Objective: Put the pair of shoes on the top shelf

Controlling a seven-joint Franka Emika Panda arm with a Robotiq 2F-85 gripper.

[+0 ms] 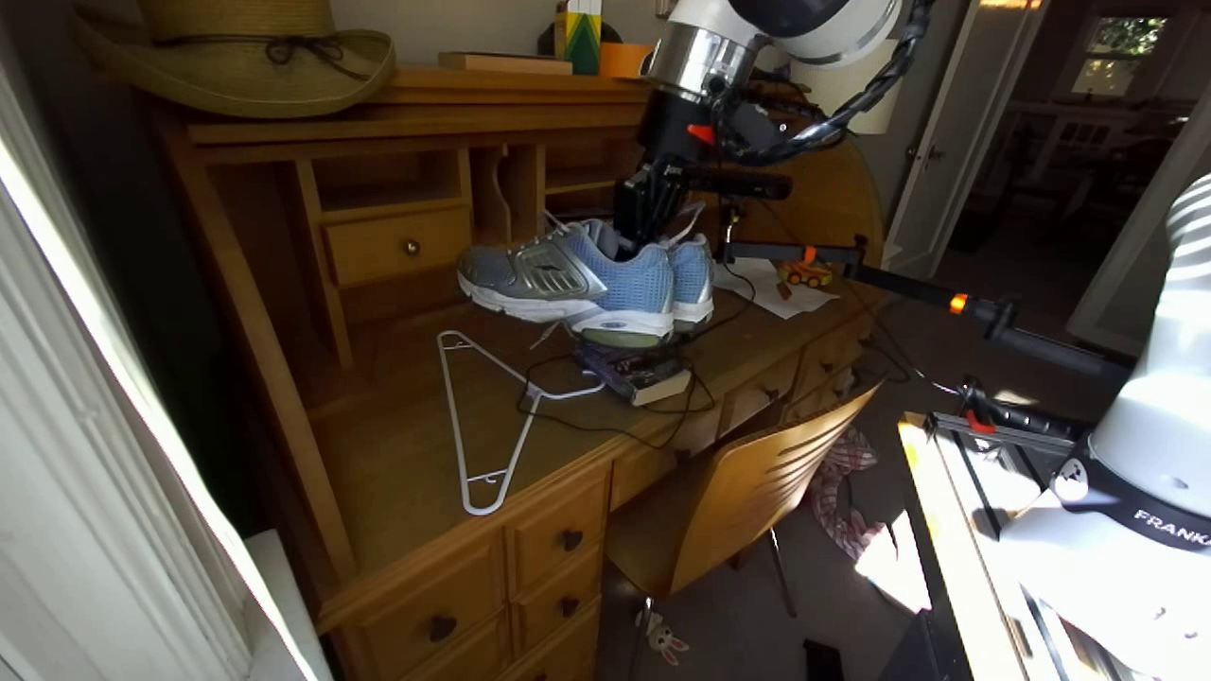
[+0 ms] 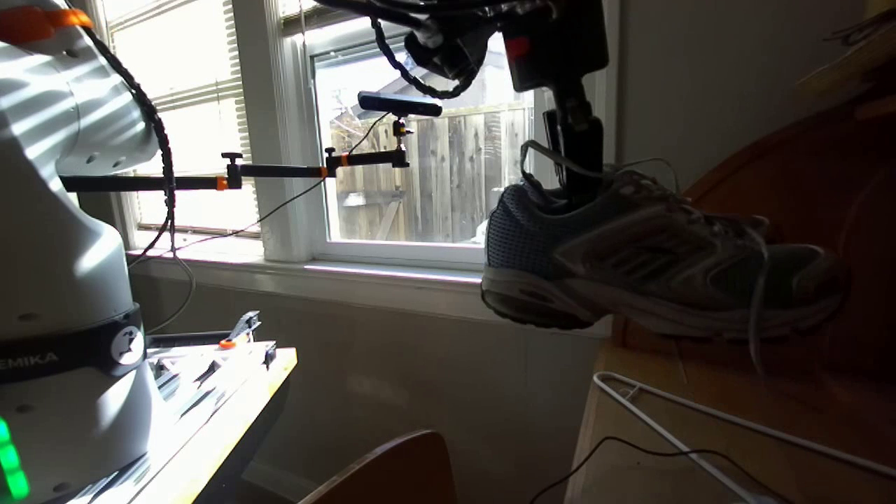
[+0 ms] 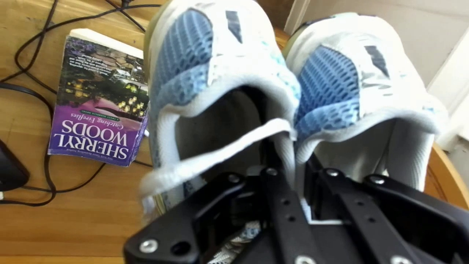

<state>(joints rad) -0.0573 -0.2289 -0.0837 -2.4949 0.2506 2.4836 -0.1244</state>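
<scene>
1. Daylight fills a white-framed window [image 2: 448,203] behind a white Franka arm [image 2: 56,252] in an exterior view, while a light-brown wooden desk hutch [image 1: 369,251] stands partly in shadow.

2. Suspended from a black Robotiq gripper [image 3: 291,165], a pair of pale blue-grey mesh sneakers [image 1: 568,274] with white soles and laces hangs side by side above the desk's wide wooden writing surface [image 1: 378,473].

3. Jaws pinch the sneakers' two adjoining side walls between them: one black finger [image 3: 273,183] dips into the mouth of the sneaker at left in the wrist view, its mate into the mouth of the sneaker at right. Fingertips are hidden inside the shoes.

4. Heels point to the top of the wrist view; a loose white lace crosses the left sneaker's mouth.

5. Long, flat and light brown, the wooden top shelf [image 1: 511,87] of the hutch runs beyond and above the sneakers in an exterior view, bearing a wide-brimmed straw hat [image 1: 218,76] with a dark cord.

6. On the writing surface lie a thin white hanger [image 1: 456,416] and a purple-and-dark paperback book [image 3: 99,99] marked "Sherryl Woods."

7. Slot-backed and wooden, a light-brown chair [image 1: 766,463] stands at the desk.
</scene>
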